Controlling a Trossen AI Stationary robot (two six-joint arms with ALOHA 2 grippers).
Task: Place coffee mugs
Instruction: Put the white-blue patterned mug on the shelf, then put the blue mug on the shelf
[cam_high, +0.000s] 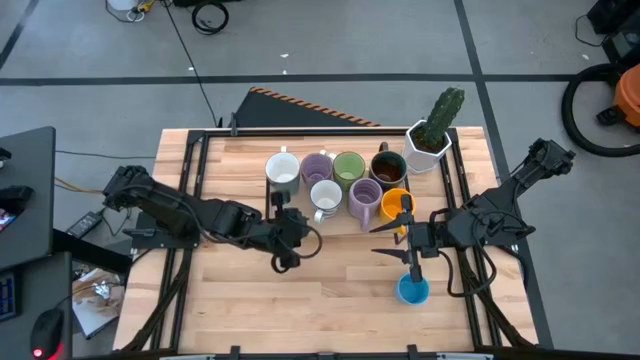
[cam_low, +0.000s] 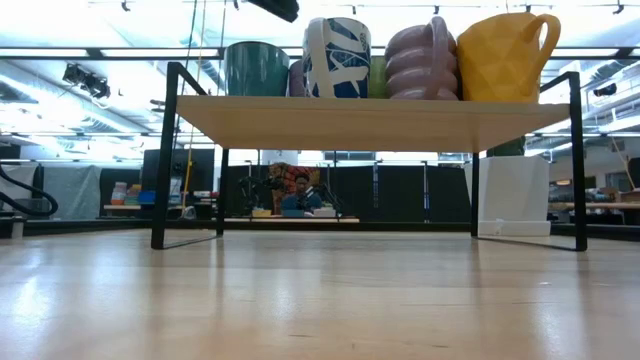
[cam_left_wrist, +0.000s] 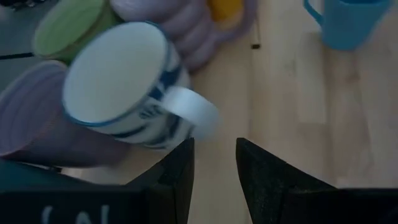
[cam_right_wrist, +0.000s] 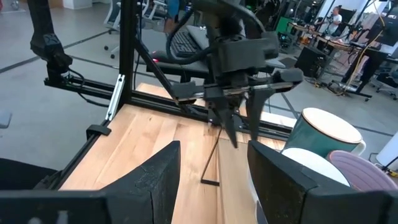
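- The left gripper (cam_high: 297, 240) is held well above the wooden table (cam_high: 250, 290), just in front of the cluster of mugs; its fingers (cam_left_wrist: 177, 171) stand a narrow gap apart with nothing between them.
- Farthest left in the cluster is a dark teal mug with a white inside (cam_high: 283, 170), at the back row.
- Next to it stands a lilac ribbed mug (cam_high: 317, 168), and in front of that the white mug with blue markings (cam_high: 325, 198), its handle pointing toward the left gripper but clear of the fingers.
- The green mug (cam_high: 349, 166) follows in the back row, with a second lilac mug (cam_high: 364, 200) in front of it.
- The dark brown mug (cam_high: 388, 166) stands just beside the white faceted cactus pot (cam_high: 428, 145) at the table's far right corner.
- The orange mug (cam_high: 396, 204) closes the cluster on the right; it looks to be touching the second lilac mug, though the overhead view is too small to be sure.
- The blue mug (cam_high: 412, 290) stands alone, well apart from the rest, near the front right.
- The right gripper (cam_high: 402, 240) hovers between the orange mug and the blue mug, its fingers part open and empty.
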